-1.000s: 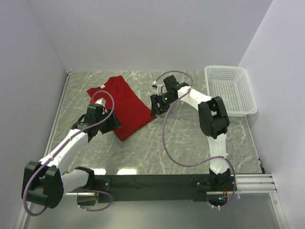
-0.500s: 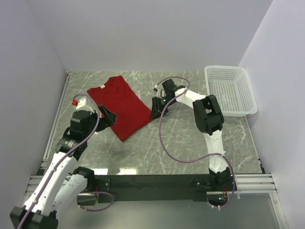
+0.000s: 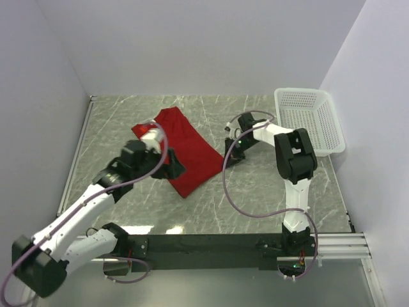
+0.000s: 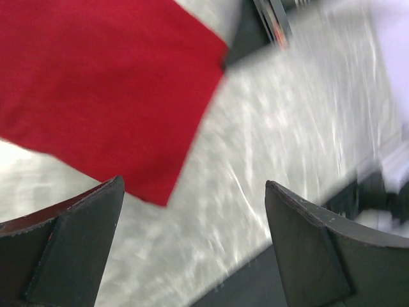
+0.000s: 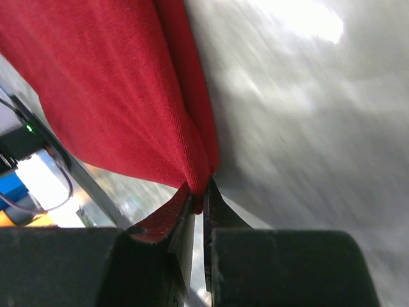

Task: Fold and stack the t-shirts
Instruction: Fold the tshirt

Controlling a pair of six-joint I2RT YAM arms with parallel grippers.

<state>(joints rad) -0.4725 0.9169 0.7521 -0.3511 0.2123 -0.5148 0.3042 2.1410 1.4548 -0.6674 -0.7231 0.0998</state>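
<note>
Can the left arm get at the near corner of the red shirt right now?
Probably yes: the left gripper is open right beside the near corner of the t-shirt, with nothing between them. The right gripper pinches another edge, clear of that corner.

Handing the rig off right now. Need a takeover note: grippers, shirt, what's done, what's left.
Left gripper: open, holding nothing, above the table at a corner of the t-shirt.
Right gripper: shut on the t-shirt's right edge, cloth pinched between its fingers.
T-shirt: lies on the table left of centre in a long narrow shape, seemingly partly folded. The white basket sits at the far right, apart from it.
Done: a first fold at most, by the look of it.
Left: finish the folding, then stack; only one shirt is in view.
</note>
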